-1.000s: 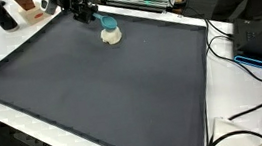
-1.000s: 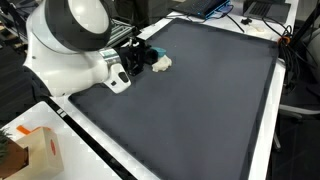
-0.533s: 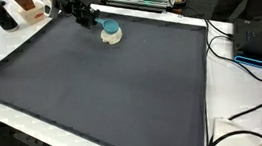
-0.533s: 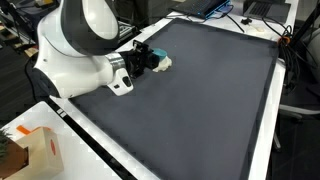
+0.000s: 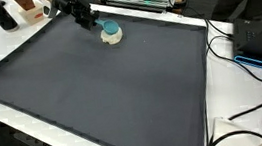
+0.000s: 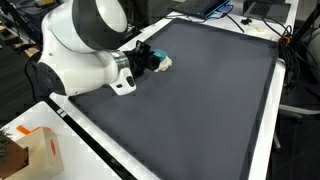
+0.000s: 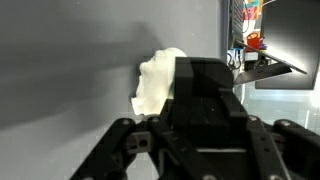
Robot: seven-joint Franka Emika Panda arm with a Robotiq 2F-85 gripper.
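Tool (image 5: 95,22) slightly back; rounded lump (image 5: 112,35) (under teal scoop)

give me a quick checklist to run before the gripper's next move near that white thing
1. White object sits on the dark mat near the mat's edge: ok.
2. A teal scoop is over it in an exterior view: ok.
3. Gripper is right beside the object: ok.
4. Jaws open or shut: cannot tell, since the gripper body hides the fingers in the wrist view.
5. Contact between gripper and object: cannot tell.
6. Cardboard box lies off the mat, away from the gripper: ok.
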